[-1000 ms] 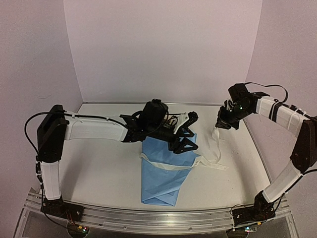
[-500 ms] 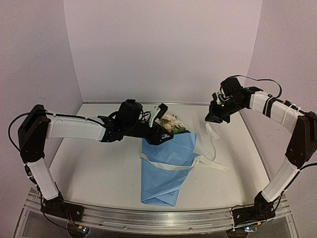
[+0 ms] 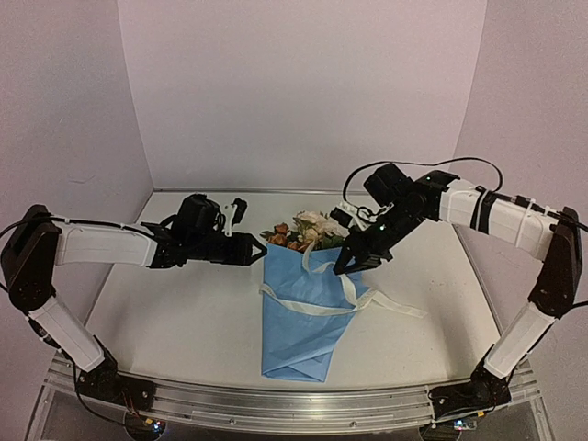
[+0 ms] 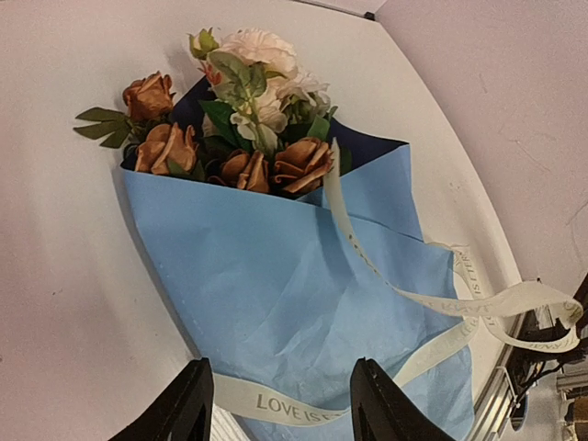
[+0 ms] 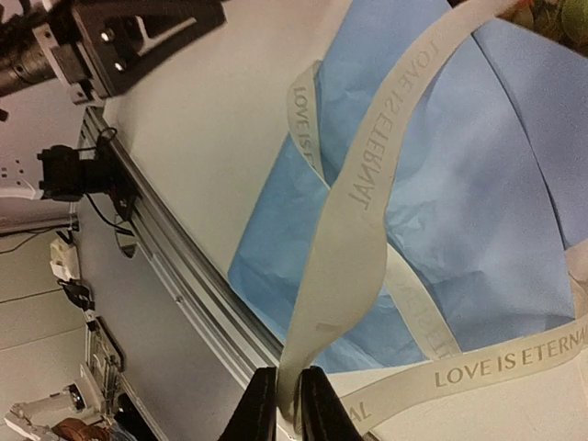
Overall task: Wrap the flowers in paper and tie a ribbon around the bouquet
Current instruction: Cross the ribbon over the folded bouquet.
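The flowers [image 3: 303,230], cream and rust blooms with green leaves, stick out of the top of the light-blue paper [image 3: 299,322], which lies folded as a cone on the table. The cream ribbon [image 3: 312,308] crosses the cone's middle, with a loop trailing to the right. My right gripper [image 3: 345,266] hangs over the cone's upper right, shut on one end of the ribbon [image 5: 367,211], which is pinched between its fingers [image 5: 262,409]. My left gripper [image 3: 253,250] stands open just left of the cone's top. In the left wrist view the paper [image 4: 276,276] and ribbon [image 4: 294,406] lie beyond its empty jaws [image 4: 280,409].
The table's metal front rail [image 3: 294,404] runs below the cone's tip. Purple walls close in the back and both sides. The left gripper [image 5: 138,37] shows at the top left of the right wrist view.
The left arm has pulled back to the left, off the flowers, which now show. The right gripper has carried the ribbon end from the far right to over the cone.
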Available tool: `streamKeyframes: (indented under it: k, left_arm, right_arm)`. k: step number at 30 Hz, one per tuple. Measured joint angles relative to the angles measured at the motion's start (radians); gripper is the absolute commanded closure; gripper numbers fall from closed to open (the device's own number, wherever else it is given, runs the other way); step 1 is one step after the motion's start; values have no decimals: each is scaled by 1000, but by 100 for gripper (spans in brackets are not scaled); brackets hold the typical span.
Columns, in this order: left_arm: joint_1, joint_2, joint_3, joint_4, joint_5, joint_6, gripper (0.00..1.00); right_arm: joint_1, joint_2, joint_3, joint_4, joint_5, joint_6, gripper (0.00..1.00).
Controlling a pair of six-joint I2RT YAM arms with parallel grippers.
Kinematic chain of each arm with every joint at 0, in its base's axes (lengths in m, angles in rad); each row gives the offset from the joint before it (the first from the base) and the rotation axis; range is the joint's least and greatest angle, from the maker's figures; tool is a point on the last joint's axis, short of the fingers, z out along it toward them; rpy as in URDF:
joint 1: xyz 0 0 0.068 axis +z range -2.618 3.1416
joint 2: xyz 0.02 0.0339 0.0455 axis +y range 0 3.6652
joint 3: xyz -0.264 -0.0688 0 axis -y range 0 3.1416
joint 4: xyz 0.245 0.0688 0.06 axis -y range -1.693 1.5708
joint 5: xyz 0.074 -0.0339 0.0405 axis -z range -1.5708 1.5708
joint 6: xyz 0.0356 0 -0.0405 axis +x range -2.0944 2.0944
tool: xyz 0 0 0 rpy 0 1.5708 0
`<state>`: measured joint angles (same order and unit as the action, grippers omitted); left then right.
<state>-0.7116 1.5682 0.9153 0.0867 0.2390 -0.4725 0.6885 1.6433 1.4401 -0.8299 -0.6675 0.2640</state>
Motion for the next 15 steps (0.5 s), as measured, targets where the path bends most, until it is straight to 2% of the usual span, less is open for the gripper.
streamKeyframes:
  k: [5, 7, 9, 12, 15]
  left_arm:
    - [10, 0, -1, -42, -12, -5, 47]
    - [12, 0, -1, -49, -15, -5, 47]
    - [13, -4, -1, -59, -16, -5, 47]
    - [17, -15, -1, -69, -16, -5, 47]
    - [22, -36, -1, -87, -18, -6, 47]
  right_arm:
    - [-9, 9, -24, -107, 13, -34, 42]
    - [-6, 10, -20, -132, 31, -47, 30]
    - [4, 12, -5, -156, 70, -63, 27]
    - [21, 42, 64, -189, 152, -61, 32]
    - [46, 128, 175, -191, 246, -43, 33]
